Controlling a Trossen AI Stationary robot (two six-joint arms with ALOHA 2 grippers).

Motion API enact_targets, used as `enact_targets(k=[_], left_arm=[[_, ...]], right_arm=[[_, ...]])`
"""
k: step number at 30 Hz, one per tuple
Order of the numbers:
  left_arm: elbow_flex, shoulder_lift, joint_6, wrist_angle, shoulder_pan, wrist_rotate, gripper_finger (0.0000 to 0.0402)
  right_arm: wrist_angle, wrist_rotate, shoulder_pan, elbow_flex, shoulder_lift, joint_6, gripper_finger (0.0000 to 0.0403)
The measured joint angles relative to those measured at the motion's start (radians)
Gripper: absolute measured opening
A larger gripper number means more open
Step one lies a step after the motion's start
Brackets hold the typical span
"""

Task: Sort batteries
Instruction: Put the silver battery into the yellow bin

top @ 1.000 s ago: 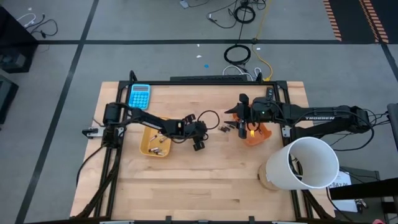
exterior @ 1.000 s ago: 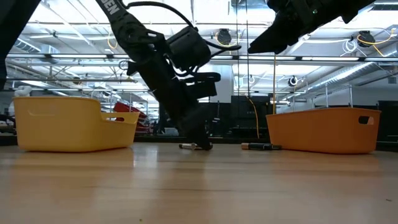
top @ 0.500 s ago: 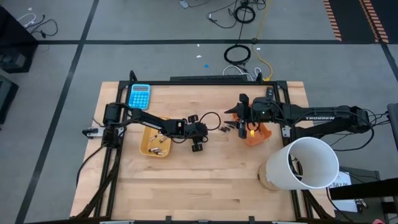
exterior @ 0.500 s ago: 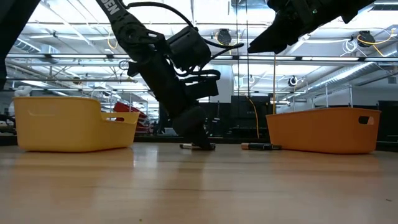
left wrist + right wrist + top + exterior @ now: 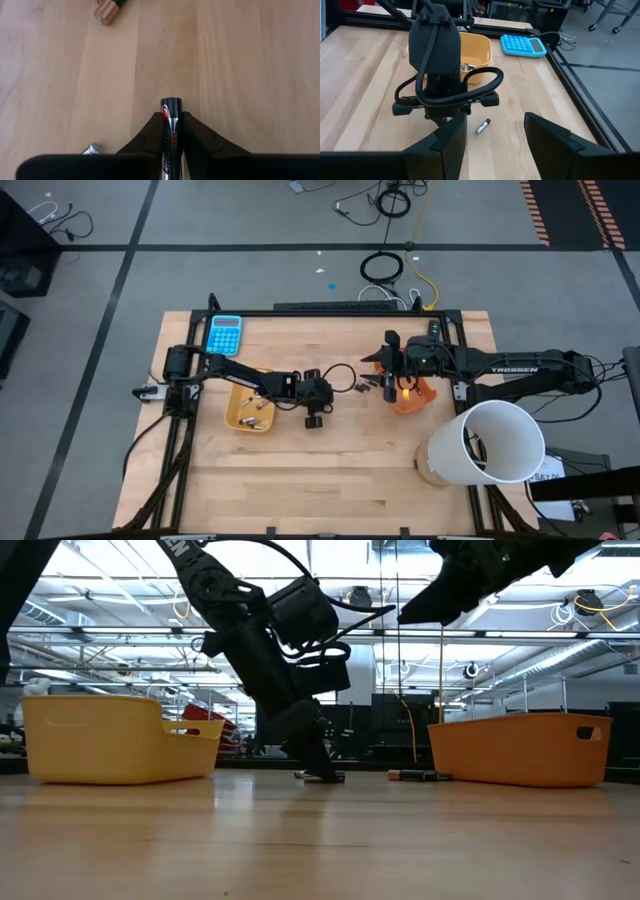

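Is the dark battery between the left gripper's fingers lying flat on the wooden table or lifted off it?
Cannot tell. The left gripper is shut on the dark battery down at the wooden table, but contact underneath is hidden.

The pale wooden worktop [image 5: 330, 470] carries a yellow tray [image 5: 250, 409] left of centre (some batteries lie inside it). Behind the yellow tray lies a blue calculator [image 5: 224, 334]; to the tray's right, well apart, sit loose batteries [image 5: 361, 387], then an orange tray [image 5: 413, 397].
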Motion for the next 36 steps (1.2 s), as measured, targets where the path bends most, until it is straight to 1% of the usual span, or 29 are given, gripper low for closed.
enact_targets(k=[11,14,16,19,22,26,29,31,33,36], left_arm=[[-0.002,-0.012,-0.003,-0.003,-0.009,-0.023,0.0053],[-0.007,-0.067,-0.009,-0.053,-0.019,-0.041,0.0053],[-0.004,-0.128,-0.009,-0.118,-0.022,-0.063,0.0053],[0.018,-0.243,-0.01,-0.14,-0.022,-0.112,0.0053],[0.018,-0.347,-0.049,-0.244,-0.027,-0.142,0.0053],[0.02,-0.47,-0.213,-0.505,-0.029,-0.108,0.0053],[0.017,-0.505,-0.358,-0.77,-0.033,-0.112,0.0053],[0.012,-0.513,-0.43,-0.881,-0.042,-0.135,0.0054],[0.003,-0.517,-0.487,-0.945,-0.051,-0.196,0.0077],[-0.008,-0.513,-0.511,-0.947,-0.062,-0.283,0.0139]], right_arm=[[0.0,0.0,0.0,0.0,0.0,0.0,0.0189],[-0.001,0.0,0.0,0.0,0.0,0.0,0.0189],[-0.002,0.0,0.0,0.0,0.0,-0.001,0.0189],[-0.003,0.0,0.0,0.0,0.0,0.0,0.0189],[-0.006,0.0,0.0,0.0,0.0,0.0,0.0189],[-0.006,0.0,0.0,0.0,0.0,-0.001,0.0189],[0.001,0.0,0.0,0.0,0.0,-0.005,0.0189],[0.002,0.0,0.0,0.0,0.0,-0.004,0.0189],[0.009,0.0,0.0,0.0,0.0,-0.003,0.0189],[0.015,-0.001,0.0,0.0,0.0,0.001,0.0189]])
